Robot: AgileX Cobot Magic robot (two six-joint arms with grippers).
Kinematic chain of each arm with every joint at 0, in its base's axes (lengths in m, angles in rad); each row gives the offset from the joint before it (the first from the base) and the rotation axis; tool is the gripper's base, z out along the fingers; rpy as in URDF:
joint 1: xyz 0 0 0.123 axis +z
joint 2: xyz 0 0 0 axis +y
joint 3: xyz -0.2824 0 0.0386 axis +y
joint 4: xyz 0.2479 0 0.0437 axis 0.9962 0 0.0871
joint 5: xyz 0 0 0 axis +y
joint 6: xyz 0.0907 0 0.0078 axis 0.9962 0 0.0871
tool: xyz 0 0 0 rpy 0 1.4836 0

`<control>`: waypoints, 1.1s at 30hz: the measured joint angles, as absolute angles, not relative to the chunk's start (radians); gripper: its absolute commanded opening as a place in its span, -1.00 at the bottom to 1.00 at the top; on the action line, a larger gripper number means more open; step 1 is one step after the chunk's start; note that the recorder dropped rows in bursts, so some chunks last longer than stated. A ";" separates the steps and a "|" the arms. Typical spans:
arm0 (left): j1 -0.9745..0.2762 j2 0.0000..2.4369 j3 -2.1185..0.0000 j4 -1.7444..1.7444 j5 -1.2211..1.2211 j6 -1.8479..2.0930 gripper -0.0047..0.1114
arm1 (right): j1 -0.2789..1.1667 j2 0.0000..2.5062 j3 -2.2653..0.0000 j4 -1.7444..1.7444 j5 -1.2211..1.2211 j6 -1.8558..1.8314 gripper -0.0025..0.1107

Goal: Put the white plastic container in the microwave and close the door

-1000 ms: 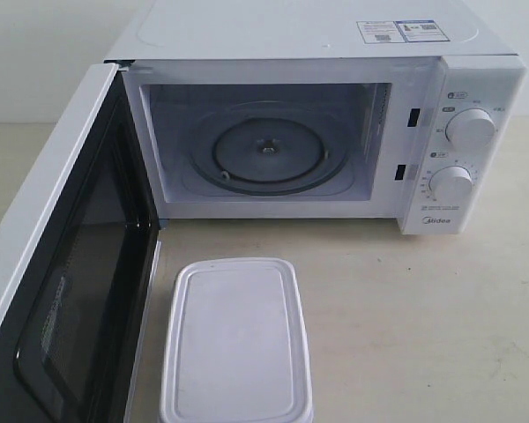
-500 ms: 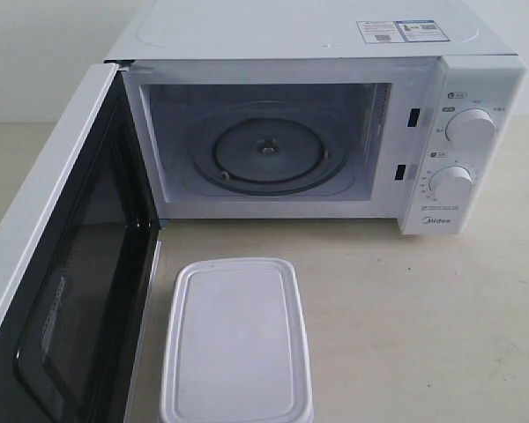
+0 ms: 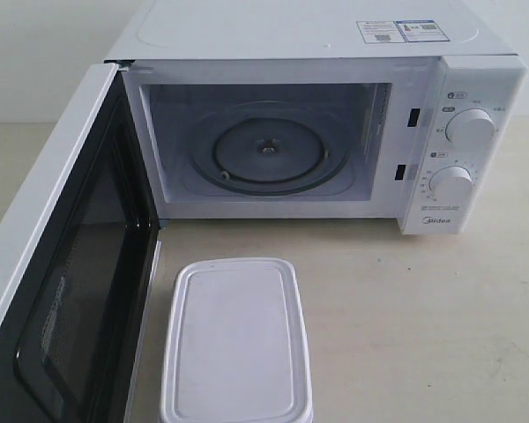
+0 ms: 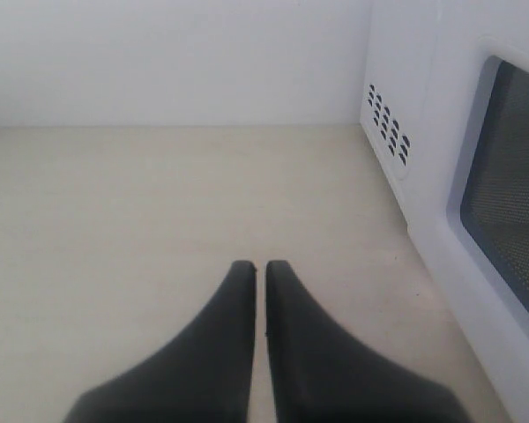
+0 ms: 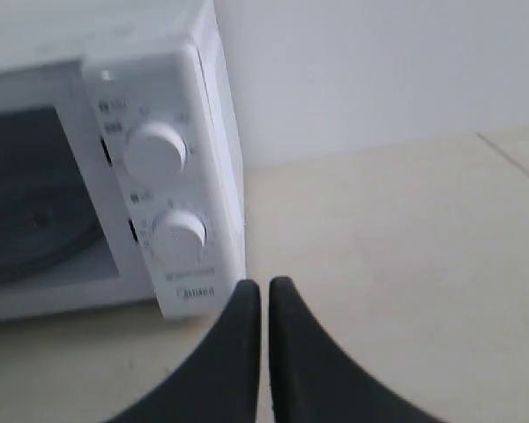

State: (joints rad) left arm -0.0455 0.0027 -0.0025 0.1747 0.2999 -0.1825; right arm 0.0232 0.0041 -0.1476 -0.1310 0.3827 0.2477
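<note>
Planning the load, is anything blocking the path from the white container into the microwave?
Nothing visible. The door stands wide open, the container sits on the table in front of the microwave, and the turntable is bare.

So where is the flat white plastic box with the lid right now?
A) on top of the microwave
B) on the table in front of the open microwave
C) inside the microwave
B: the flat white plastic container lies on the beige table in front of the white boxy microwave, whose white door stands open.
</note>
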 measured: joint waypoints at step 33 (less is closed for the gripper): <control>-0.045 0.003 -0.003 0.175 0.300 -0.182 -0.84 | 0.023 0.370 -0.629 0.028 0.009 0.136 -0.96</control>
State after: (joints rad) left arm -0.0455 0.0027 -0.0025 0.1747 0.2999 -0.1825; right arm 0.0232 0.3701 -0.6294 0.0285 0.0093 0.1365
